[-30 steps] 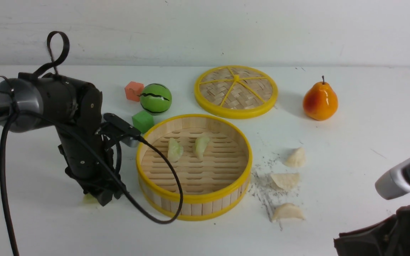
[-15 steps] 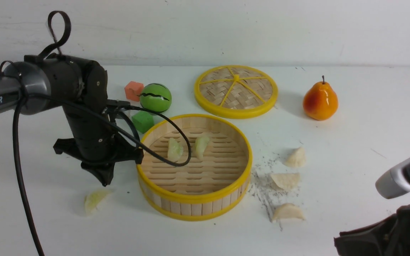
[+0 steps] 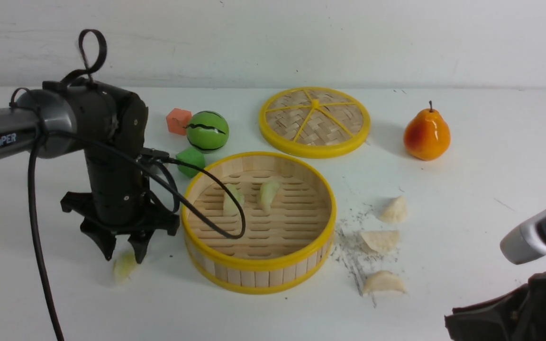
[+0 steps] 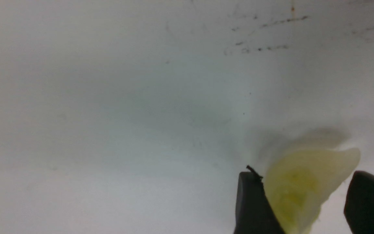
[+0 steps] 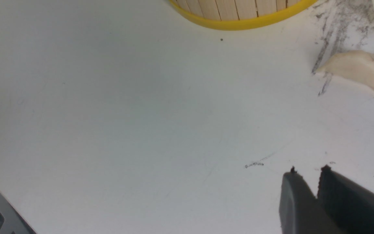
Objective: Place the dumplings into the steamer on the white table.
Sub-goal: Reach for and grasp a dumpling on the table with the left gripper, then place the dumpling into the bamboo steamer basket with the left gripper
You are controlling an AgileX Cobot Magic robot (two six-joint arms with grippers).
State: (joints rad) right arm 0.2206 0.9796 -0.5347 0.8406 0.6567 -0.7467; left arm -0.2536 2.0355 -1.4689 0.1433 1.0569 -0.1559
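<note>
Pale green, one dumpling [image 3: 123,268] lies on the white table [image 3: 491,180] between the spread jaws of the left gripper [image 3: 122,250]. Two green dumplings [image 3: 231,200] lie in the steamer [image 3: 259,265]; the right gripper [image 5: 307,177] is nearly closed, empty.

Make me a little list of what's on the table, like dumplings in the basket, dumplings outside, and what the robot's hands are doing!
steamer: on the white table, lid off
dumplings inside: two green
dumplings outside: one green by the left hand, three cream-white to the steamer's right
left hand: open, fingers either side of the green dumpling
right hand: nearly shut, holding nothing
woven lid: flat behind the steamer
other toys: pear, green ball, orange cube, green cube
</note>
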